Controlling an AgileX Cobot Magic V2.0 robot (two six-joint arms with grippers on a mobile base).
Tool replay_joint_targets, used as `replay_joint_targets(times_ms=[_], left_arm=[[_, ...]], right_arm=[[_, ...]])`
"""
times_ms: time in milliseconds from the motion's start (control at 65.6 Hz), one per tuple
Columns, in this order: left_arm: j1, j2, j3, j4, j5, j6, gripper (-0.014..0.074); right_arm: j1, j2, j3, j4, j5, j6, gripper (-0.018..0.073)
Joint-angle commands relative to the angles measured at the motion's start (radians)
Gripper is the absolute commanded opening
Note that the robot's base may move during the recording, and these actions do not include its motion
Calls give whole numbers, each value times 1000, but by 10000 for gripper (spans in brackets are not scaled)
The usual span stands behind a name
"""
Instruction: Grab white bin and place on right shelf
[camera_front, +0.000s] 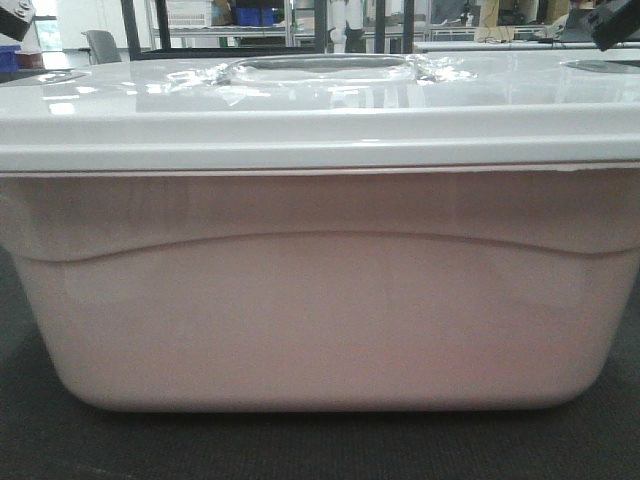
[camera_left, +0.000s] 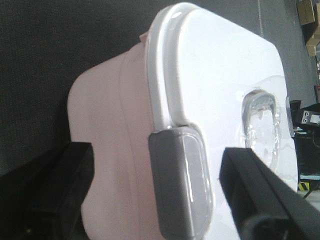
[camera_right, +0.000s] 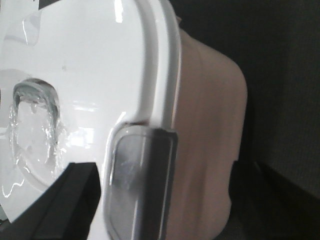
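Note:
The white bin (camera_front: 320, 320) fills the front view, its pinkish walls resting on a dark surface under a glossy white lid (camera_front: 320, 110) with a taped clear window (camera_front: 320, 68). My left gripper (camera_left: 160, 192) is open at the bin's left end. Its black fingers (camera_left: 65, 190) straddle the grey latch (camera_left: 180, 185) with gaps on both sides. At the bin's other end my right gripper (camera_right: 167, 200) is also open, one finger over the lid and one beside the wall, around the grey latch (camera_right: 140, 185) there. Both gripper tips show at the front view's top corners. The right shelf is out of view.
The bin stands on a dark mat (camera_front: 320, 445). Behind it are metal tables and racks with blue bins (camera_front: 255, 15) and a grey chair (camera_front: 100, 45). Cardboard boxes (camera_left: 307, 12) lie beyond the bin in the left wrist view.

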Motion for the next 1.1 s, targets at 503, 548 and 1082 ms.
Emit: replay_joint_targets(times_ms=[503,548,1082], left_arm=[[-80,-26,-22,-74,72,16,418],[-80,-26,-22,-79,72,16,418],[-80,16,-22,-139,67,41,418]], right_arm=[[53,-57,-20,74,91,-15,622],[53,-53,-20,76,98,-15,622],[53,-51,35,170,78,-44,622]])
